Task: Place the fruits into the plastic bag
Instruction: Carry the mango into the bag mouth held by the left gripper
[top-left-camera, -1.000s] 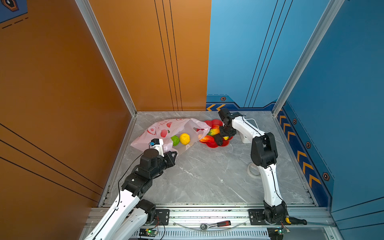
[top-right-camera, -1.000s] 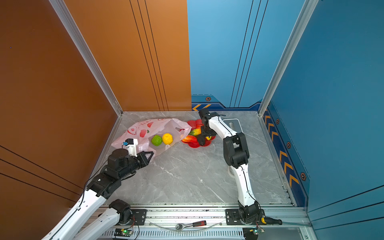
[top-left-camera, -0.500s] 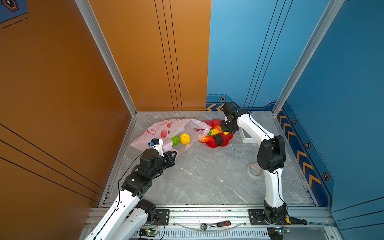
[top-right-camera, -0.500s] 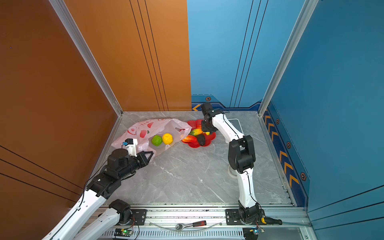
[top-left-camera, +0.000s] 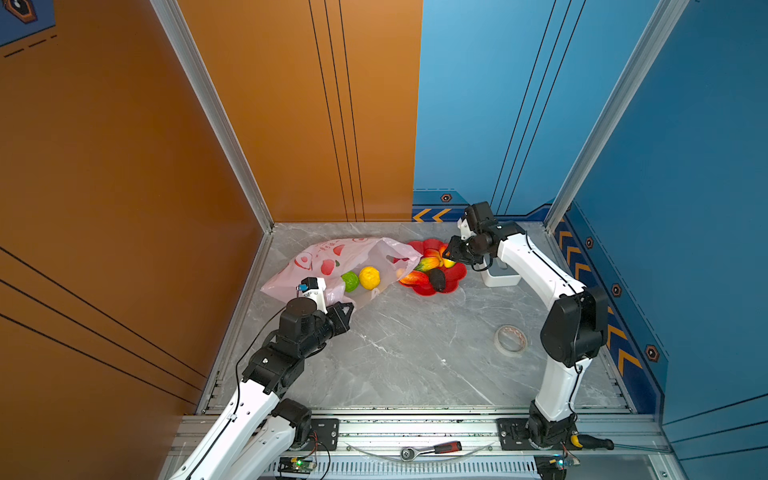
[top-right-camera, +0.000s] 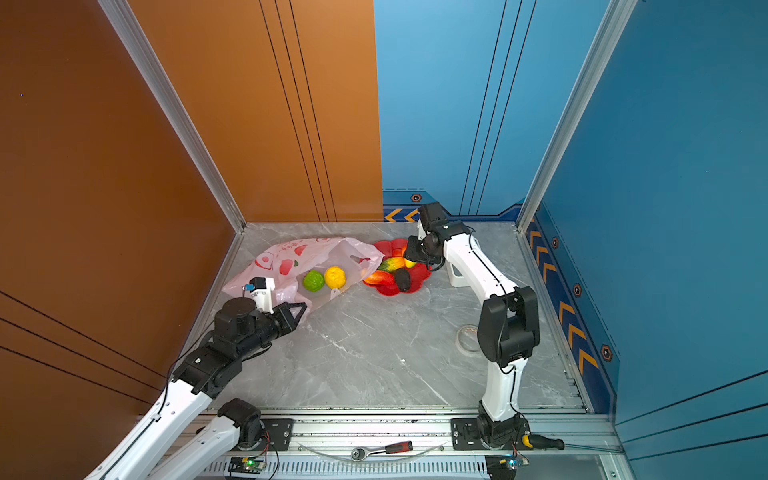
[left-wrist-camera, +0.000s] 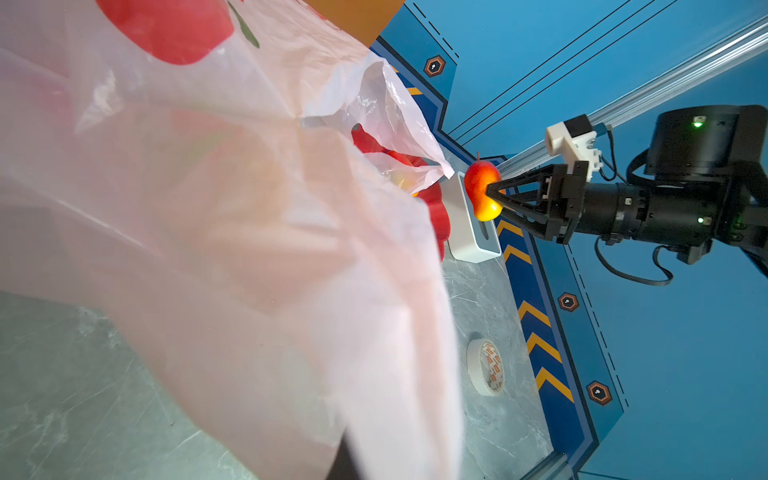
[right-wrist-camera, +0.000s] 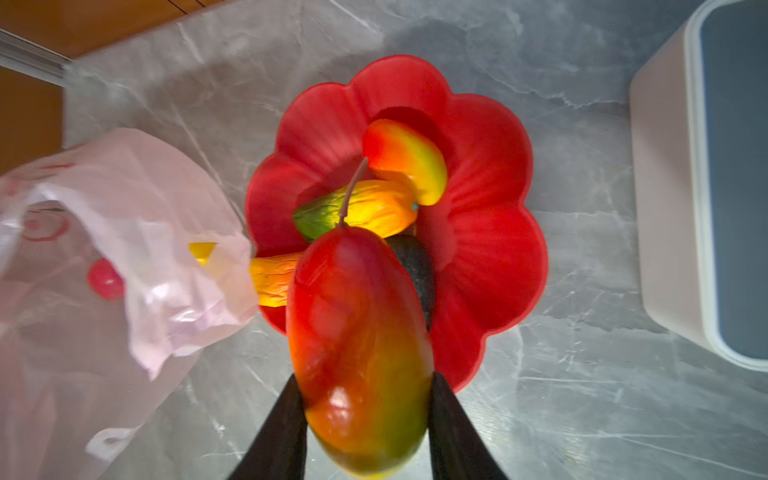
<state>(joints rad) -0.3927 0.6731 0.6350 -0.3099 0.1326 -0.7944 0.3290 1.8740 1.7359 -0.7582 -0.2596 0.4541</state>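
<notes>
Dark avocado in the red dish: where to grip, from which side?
Probably its fat middle, across the short width, coming straight down. The avocado lies flat at the dish's near edge, with a mango close against one side, so a side approach looks blocked.

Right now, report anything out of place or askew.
The plastic bag lies slumped sideways, its edge draped over the rim of the red dish. A tape roll lies loose on the table, and a ratchet wrench rests on the front rail.
</notes>
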